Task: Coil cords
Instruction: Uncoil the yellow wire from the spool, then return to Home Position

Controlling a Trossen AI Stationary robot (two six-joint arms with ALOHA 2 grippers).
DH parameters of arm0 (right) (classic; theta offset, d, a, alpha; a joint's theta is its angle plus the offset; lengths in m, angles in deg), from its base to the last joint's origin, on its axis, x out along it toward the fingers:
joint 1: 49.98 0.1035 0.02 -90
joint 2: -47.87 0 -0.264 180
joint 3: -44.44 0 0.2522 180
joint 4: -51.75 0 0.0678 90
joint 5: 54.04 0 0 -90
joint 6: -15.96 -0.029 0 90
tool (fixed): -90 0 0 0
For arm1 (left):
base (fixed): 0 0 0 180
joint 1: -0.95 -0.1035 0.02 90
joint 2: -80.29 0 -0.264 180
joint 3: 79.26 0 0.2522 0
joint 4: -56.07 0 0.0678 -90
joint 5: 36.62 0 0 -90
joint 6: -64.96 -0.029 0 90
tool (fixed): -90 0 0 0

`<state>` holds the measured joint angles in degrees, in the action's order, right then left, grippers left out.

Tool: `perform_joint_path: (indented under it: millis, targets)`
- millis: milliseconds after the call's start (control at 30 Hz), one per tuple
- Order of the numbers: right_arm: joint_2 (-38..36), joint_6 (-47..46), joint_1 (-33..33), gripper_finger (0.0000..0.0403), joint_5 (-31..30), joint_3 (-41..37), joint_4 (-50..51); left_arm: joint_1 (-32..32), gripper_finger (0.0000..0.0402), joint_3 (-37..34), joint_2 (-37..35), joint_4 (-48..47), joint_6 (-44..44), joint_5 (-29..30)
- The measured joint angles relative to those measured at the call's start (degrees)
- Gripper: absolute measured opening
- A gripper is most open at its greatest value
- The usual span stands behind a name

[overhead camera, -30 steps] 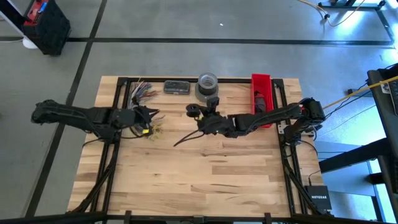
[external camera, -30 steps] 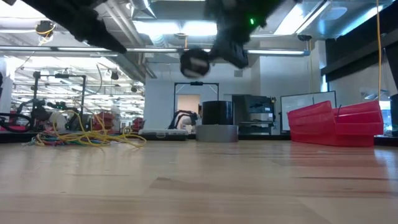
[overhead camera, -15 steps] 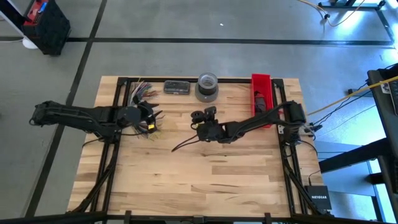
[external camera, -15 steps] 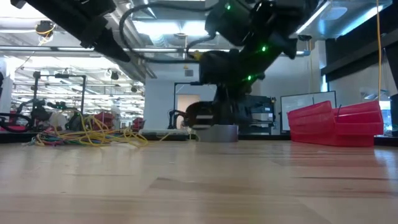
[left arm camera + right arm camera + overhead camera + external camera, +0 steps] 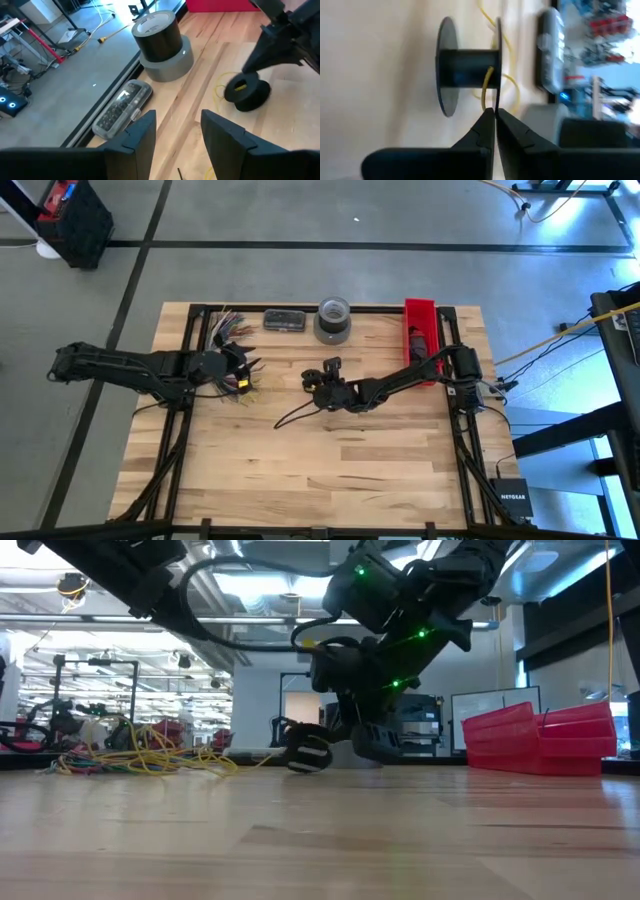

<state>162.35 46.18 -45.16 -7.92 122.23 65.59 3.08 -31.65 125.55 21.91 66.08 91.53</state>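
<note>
The cords (image 5: pixel 228 328) are a tangle of thin coloured wires on the table's far left corner, seen low as yellow, green and red loops (image 5: pixel 140 755). A black spool (image 5: pixel 311 378) with yellow cord on its hub (image 5: pixel 470 70) sits at table height mid-table (image 5: pixel 308 752). My right gripper (image 5: pixel 494 111) is right behind the spool, shut on the spool's rim. My left gripper (image 5: pixel 177 135) is open above the wood near the tangle (image 5: pixel 248 370), with nothing between its fingers. My right gripper pinches the edge of the spool's rim at its fingertips. The fingers slant down from the table's right side. The spool's lower rim (image 5: pixel 306 769) is at the tabletop; the short run of cord at the hub is slightly bowed.
A grey tape roll with a black roll on top (image 5: pixel 333 320) and a dark flat case (image 5: pixel 284 320) stand at the far edge. A red bin (image 5: pixel 420 340) is at the far right. The near half of the table (image 5: pixel 330 470) is bare wood.
My right gripper has come down from high above the table to the tabletop, bringing the spool down with it. My left gripper has opened and shifted slightly toward the right.
</note>
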Motion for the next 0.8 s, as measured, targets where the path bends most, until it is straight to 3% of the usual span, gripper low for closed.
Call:
perform_joint_path:
  millis: [167, 333, 500, 633, 700, 800]
  targets:
    - [0.0, 0.0, -0.4, 0.0030, 7.3, 0.0, 0.0, 0.0, 0.0150, 0.0, 0.0, 0.0, 0.0, 0.0]
    - [0.0, -0.4, -0.8, 0.0052, 7.5, 0.0, 0.2, 0.0, 0.0150, 0.0, 0.0, 0.0, 0.0, 0.0]
    - [0.0, 0.3, -0.8, 0.0102, 5.8, 0.1, -0.2, 0.0, 0.0150, 0.0, 0.0, 0.0, -0.1, 0.0]
    - [-0.7, 0.2, 0.8, 0.0139, -1.0, 2.2, 3.9, 0.0, 0.0150, 0.0, 0.0, 0.2, -2.8, 0.0]
    - [-2.0, -0.5, 2.4, 0.0149, -3.6, 3.6, 7.2, 0.0, 0.0150, 0.0, 0.0, 0.9, -3.1, 0.0]
    - [-6.4, -3.9, 4.6, 0.0153, -2.4, 4.2, 11.6, 0.0, 0.0150, 0.0, 0.0, 3.6, -5.3, 0.0]
